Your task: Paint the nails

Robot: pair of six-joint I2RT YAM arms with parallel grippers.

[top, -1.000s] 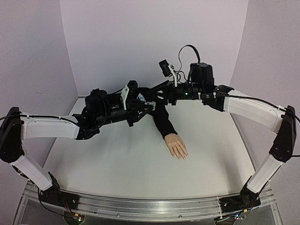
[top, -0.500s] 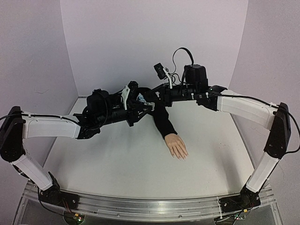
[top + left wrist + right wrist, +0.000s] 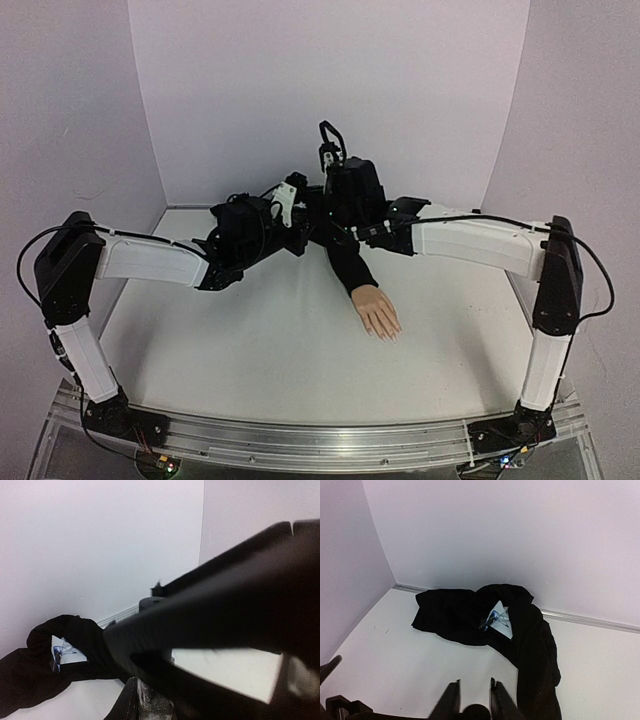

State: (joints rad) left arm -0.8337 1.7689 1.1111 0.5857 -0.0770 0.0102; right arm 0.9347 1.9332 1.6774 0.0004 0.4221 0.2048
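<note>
The skin-coloured mannequin hand (image 3: 376, 309) lies palm down mid-table, its small pale nails (image 3: 389, 335) pointing toward me, and its black sleeve (image 3: 345, 258) runs to the back. My left gripper (image 3: 300, 222) hovers over the sleeve's far end. In the left wrist view it (image 3: 155, 702) is shut on a small clear bottle (image 3: 156, 700). My right gripper (image 3: 320, 205) meets it from the right. In the right wrist view its fingers (image 3: 449, 700) stand either side of the bottle's black cap (image 3: 475, 713); contact does not show.
The loose end of the sleeve (image 3: 455, 615) lies bunched by the back wall, with a white label (image 3: 498, 616) showing. White walls close the table at the back and sides. The right arm's dark body (image 3: 240, 595) fills much of the left wrist view.
Both arms have drawn in toward the middle at the back. The right gripper has swung left and turned, coming over the bottle in the left gripper. The mannequin hand has not moved.
</note>
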